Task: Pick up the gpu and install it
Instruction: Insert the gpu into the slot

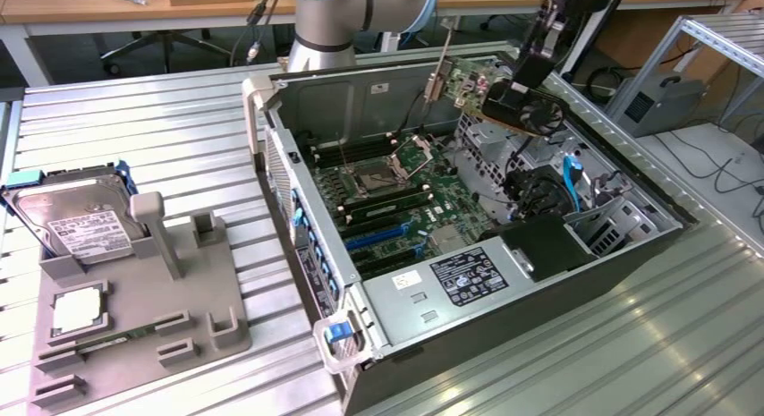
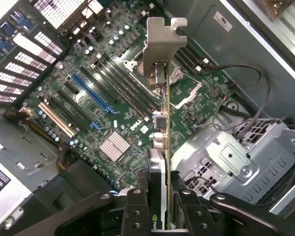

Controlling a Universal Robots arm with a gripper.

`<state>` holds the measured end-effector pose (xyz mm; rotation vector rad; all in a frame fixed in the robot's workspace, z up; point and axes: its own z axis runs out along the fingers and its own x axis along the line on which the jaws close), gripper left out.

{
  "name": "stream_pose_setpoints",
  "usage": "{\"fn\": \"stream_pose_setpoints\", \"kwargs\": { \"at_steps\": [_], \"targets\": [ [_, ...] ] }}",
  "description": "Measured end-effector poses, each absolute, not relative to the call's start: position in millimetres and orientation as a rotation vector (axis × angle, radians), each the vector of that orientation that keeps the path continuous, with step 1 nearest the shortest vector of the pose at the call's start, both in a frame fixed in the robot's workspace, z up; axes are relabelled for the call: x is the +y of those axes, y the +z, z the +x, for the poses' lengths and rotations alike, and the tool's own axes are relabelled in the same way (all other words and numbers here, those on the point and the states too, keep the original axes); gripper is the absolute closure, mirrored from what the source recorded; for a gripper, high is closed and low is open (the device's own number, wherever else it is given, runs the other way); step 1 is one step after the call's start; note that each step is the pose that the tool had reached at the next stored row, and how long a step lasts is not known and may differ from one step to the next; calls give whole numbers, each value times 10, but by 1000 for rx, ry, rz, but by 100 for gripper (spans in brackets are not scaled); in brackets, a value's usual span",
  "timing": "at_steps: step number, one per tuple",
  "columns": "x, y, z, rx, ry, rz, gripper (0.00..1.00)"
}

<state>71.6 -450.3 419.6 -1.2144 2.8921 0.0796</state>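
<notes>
The tool is clamped on the gpu by its faces, with the bracket at the far end. At the exterior view's upper right, the gpu hangs above the open case, which holds the motherboard. The card is probably light, stiff and fragile, so it is best held by the edges. On the counter, the rack holds a hard drive.

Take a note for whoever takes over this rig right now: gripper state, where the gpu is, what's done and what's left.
Gripper: shut on the gpu, clamped edge-on at the end opposite its metal bracket.
Gpu: off its holder, in the air over the open computer case, above the motherboard, touching no slot.
Hard drive: on the stand at the exterior view's left, untouched.
Done: pickup.
Left: gpu not yet seated in a slot.
</notes>
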Motion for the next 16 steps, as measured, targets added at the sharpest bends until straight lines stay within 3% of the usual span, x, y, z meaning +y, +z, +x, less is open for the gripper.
{"fn": "stream_pose_setpoints", "kwargs": {
  "at_steps": [16],
  "targets": [
    [-4481,4195,717,2677,80,-1649,73]
  ]
}}
